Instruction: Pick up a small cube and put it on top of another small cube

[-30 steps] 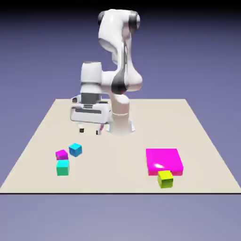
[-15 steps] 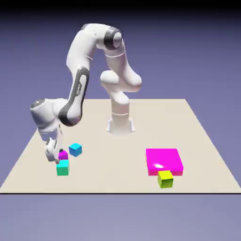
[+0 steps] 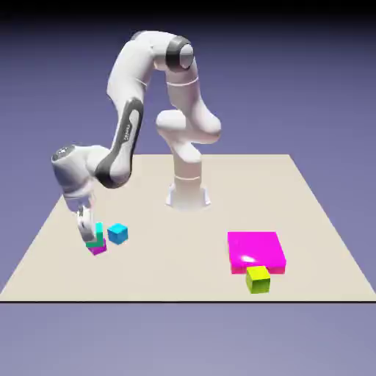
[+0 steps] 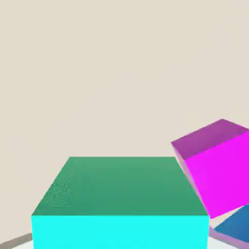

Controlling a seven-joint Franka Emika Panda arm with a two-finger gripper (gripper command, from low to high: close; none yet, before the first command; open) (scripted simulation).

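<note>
Teal and glossy: cube gripped in the hand, held up close by the magenta cube. Probably light, stiff, slightly slippery, hardly fragile. Best to keep hold squarely across opposite flat sides, centred, with the underside free for setting down.

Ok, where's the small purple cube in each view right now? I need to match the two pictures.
Exterior view: the purple cube is low on the left, partly hidden by the teal cube.
Hand view: at the right edge, below mid-height, cut off by the frame.
Shared landmark: the teal cube, at the bottom, left of centre, in the hand view.
</note>
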